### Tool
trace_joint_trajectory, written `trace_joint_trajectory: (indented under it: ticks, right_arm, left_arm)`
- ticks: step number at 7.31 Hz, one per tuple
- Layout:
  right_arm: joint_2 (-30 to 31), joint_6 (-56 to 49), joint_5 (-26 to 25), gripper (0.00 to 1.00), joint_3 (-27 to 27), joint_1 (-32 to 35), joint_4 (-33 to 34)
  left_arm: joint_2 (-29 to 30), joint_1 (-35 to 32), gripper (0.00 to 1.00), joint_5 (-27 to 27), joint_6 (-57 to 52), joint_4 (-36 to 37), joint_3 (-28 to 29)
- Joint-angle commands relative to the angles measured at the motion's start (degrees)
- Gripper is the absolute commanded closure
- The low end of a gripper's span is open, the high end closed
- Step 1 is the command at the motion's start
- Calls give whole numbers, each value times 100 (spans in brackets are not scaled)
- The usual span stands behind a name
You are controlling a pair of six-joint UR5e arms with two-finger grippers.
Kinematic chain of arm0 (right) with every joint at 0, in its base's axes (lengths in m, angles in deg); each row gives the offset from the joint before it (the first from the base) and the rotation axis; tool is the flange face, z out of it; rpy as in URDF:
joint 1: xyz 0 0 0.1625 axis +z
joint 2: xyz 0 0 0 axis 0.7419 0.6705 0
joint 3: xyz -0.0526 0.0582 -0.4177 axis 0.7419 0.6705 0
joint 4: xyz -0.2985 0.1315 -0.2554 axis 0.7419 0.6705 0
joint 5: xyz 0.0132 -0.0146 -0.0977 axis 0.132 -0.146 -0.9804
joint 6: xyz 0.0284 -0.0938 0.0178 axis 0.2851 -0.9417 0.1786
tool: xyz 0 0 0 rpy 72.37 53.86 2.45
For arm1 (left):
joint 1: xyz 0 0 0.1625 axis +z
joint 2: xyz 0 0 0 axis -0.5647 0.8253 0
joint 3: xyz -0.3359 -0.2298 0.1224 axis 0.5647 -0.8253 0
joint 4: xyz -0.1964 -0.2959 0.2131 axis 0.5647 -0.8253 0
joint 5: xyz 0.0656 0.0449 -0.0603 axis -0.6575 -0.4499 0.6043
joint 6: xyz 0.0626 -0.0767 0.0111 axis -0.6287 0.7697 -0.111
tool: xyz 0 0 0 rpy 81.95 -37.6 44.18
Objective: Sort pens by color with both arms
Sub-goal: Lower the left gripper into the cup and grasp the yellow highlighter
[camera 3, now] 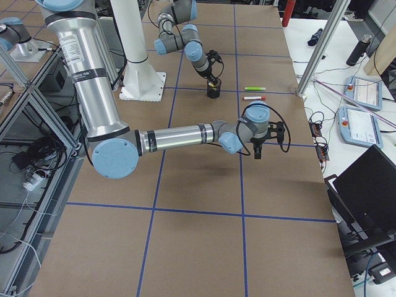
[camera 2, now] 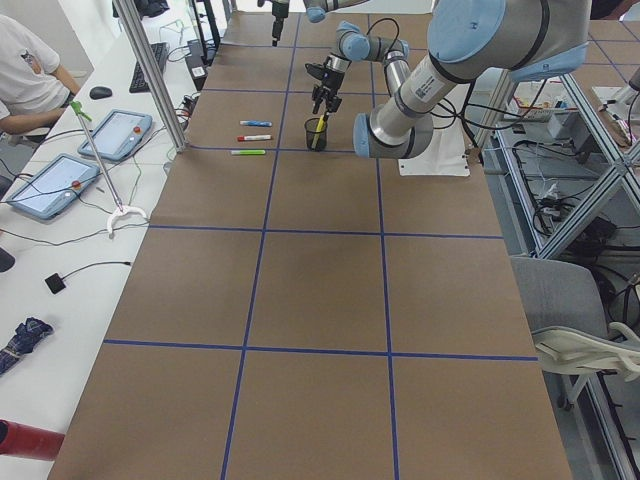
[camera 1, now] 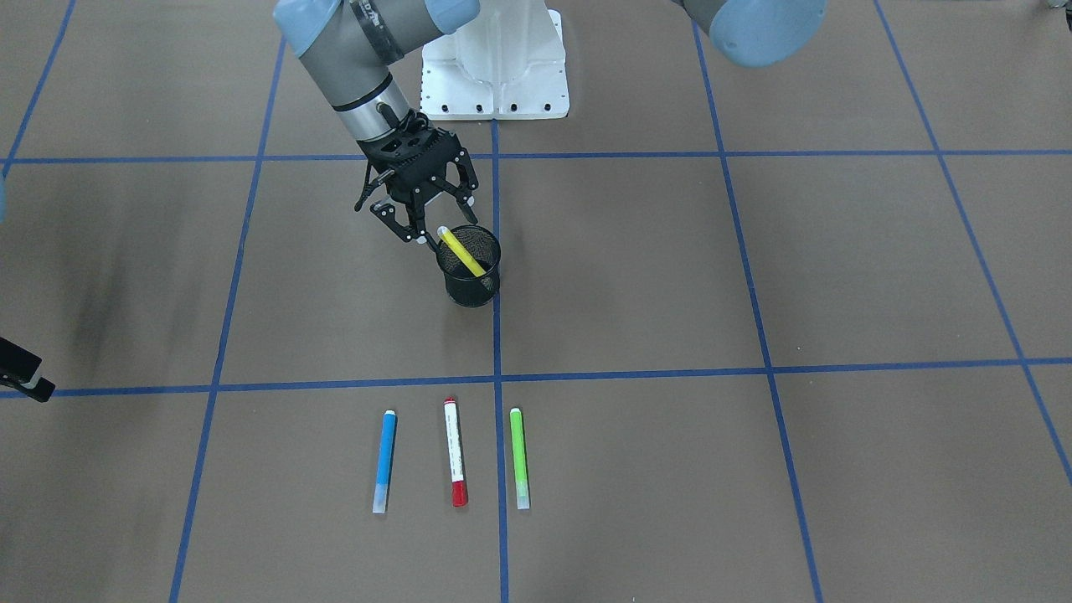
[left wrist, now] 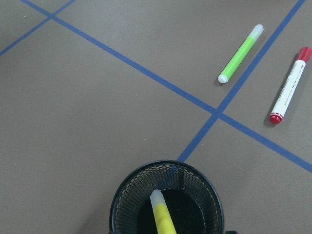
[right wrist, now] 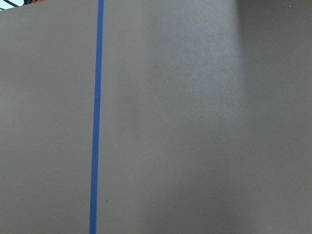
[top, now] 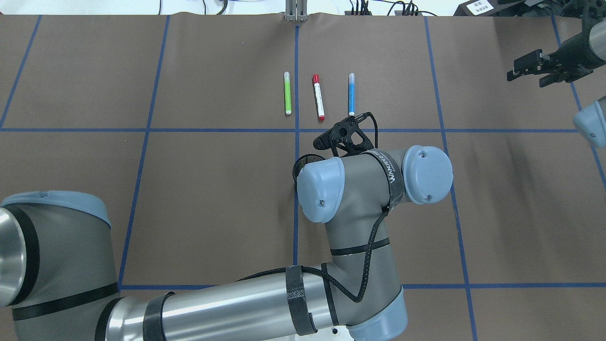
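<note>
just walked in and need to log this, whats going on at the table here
The robot's left gripper hangs open right above a black mesh cup, and a yellow pen leans inside the cup. A blue pen, a white pen with a red cap and a green pen lie side by side on the table, not touching each other. The right gripper is off to the side, far from the pens; it is open.

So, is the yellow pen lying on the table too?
No, the yellow pen leans inside the black mesh cup.
</note>
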State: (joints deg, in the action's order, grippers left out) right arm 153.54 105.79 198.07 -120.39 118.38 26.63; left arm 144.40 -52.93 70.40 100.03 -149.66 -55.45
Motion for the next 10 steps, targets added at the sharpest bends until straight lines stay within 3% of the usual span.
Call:
trace_joint_trajectory:
  ticks: [1, 5, 7, 9, 10]
  right_arm:
    - [-9, -2, 0, 0, 1, 0, 0]
    - [-27, 7, -9, 0, 1, -9, 9]
    - [-27, 7, -9, 0, 1, -9, 9]
    - [-70, 138, -9, 0, 1, -9, 9]
    - [-71, 156, -9, 0, 1, -9, 9]
  left_arm:
    - [-12, 9, 47, 8, 34, -6, 0]
    - [-12, 79, 47, 25, 61, -50, 0]
    - [-21, 88, 67, 25, 70, -102, 0]
    - [-21, 88, 100, 34, 70, -111, 0]
    - [-21, 88, 100, 34, 70, -111, 0]
